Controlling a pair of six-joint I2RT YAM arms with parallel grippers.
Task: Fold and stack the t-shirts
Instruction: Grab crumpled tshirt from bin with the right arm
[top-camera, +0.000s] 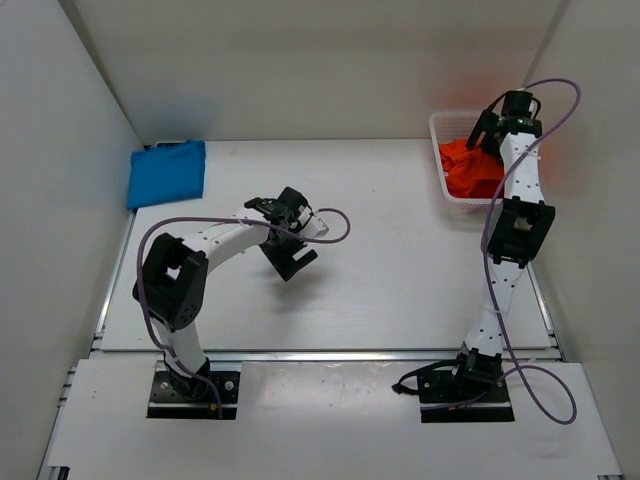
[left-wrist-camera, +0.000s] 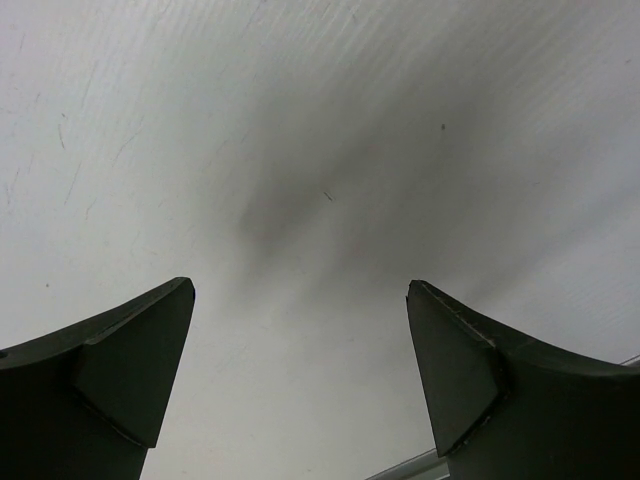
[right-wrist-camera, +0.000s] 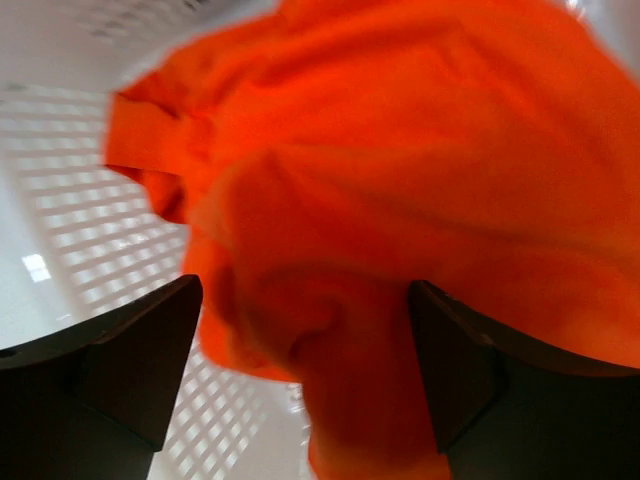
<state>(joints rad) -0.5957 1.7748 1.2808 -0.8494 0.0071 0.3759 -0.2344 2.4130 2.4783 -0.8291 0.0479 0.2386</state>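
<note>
A bright blue t-shirt (top-camera: 167, 172) lies folded flat at the far left of the table. An orange t-shirt (top-camera: 468, 170) (right-wrist-camera: 400, 170) sits crumpled in the white lattice basket (top-camera: 442, 128) (right-wrist-camera: 90, 220) at the far right. My right gripper (top-camera: 497, 140) (right-wrist-camera: 300, 300) reaches down into the basket, open, with a bulge of the orange cloth between its fingers but not pinched. My left gripper (top-camera: 283, 238) (left-wrist-camera: 300, 290) hangs open over bare table near the middle, holding nothing.
White walls close in the table on the left, back and right. The basket stands against the right wall. The white tabletop (left-wrist-camera: 300, 150) fills the left wrist view. Cables loop from both arms.
</note>
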